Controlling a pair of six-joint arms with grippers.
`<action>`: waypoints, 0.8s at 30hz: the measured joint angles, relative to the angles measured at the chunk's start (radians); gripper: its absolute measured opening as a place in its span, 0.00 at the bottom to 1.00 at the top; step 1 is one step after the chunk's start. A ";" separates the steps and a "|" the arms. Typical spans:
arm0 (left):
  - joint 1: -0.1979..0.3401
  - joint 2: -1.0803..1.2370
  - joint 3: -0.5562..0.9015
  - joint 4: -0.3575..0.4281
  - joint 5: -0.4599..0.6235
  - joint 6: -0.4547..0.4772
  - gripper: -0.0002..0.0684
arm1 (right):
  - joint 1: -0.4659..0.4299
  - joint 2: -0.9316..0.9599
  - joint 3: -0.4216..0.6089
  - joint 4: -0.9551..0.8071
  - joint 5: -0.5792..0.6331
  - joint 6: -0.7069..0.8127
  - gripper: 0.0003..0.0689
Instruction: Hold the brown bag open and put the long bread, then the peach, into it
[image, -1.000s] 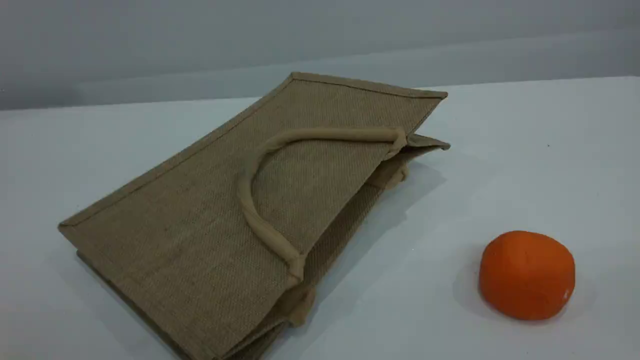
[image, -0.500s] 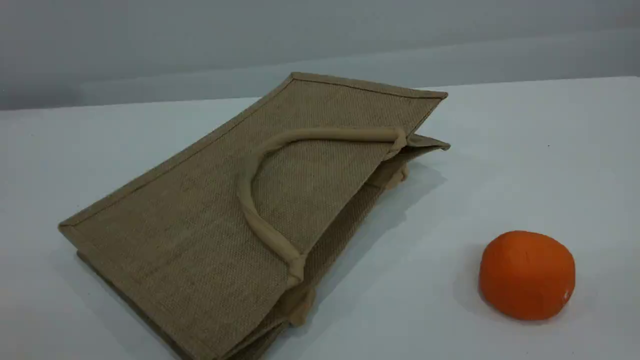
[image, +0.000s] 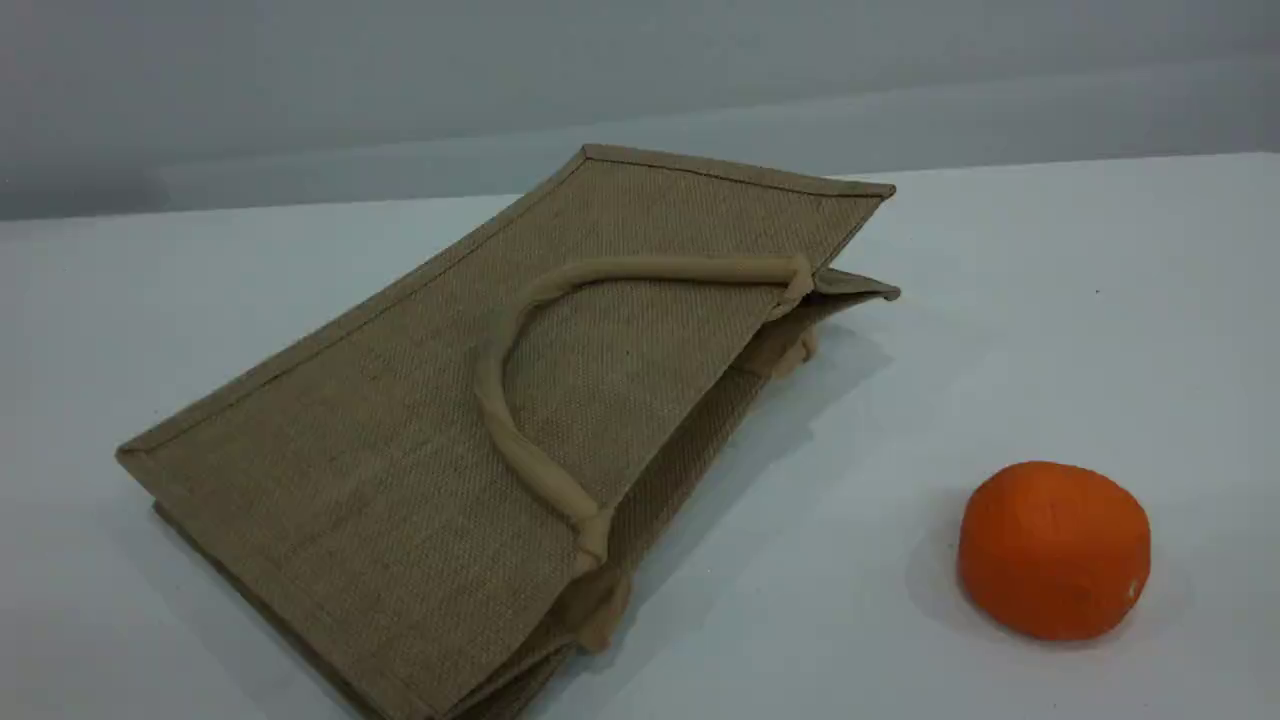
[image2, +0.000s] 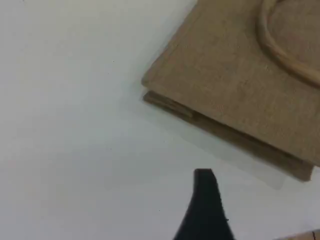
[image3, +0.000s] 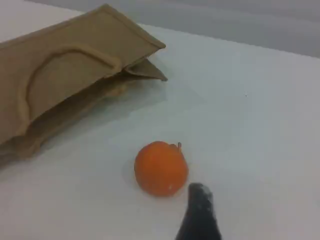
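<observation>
DESK (image: 1000, 300), SCENE VIEW: a pale, plain top w/ two things on it. The brown bag (image: 380, 470), by far the biggest, lies flat on its side across the ctr and out toward 8 o'clock, one broad woven panel facing up. Its mouth faces 4 o'clock and is all but shut. Only at the 2 o'clock corner do the two hemmed lips part a little. The upper handle (image: 492, 385), a lighter beige loop, is folded back flat onto the top panel, its bow bulging toward 9 o'clock. The lower handle (image: 790, 350) peeks out from under the lip on the mouth side.

At 4 o'clock, well apart from the bag, an orange (image: 1053, 548) sits alone on bare desk, on the side the mouth faces.

Left wrist view: the left claw (image2: 204, 182) hangs over bare desk w/ one dark fingertip showing. A corner of the bag's closed end lies at 11 o'clock of it, apart. Its jaws are spread wide w/ nothing btwn them.

Right wrist view: the right claw (image3: 199, 197) shows one dark fingertip. The orange is just beside it at 10 o'clock, w/ the bag farther off at 10 to 11 o'clock. Whether these jaws are apart or closed cannot be told.
</observation>
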 joint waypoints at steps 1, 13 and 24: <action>0.000 0.000 0.000 0.000 0.000 0.000 0.72 | 0.000 0.000 0.000 0.000 0.000 -0.001 0.67; 0.002 -0.018 0.000 0.000 0.001 0.001 0.72 | 0.000 0.000 0.000 0.000 0.000 -0.001 0.57; 0.163 -0.138 0.000 0.001 0.001 0.001 0.72 | 0.026 0.000 0.000 0.000 0.000 -0.001 0.49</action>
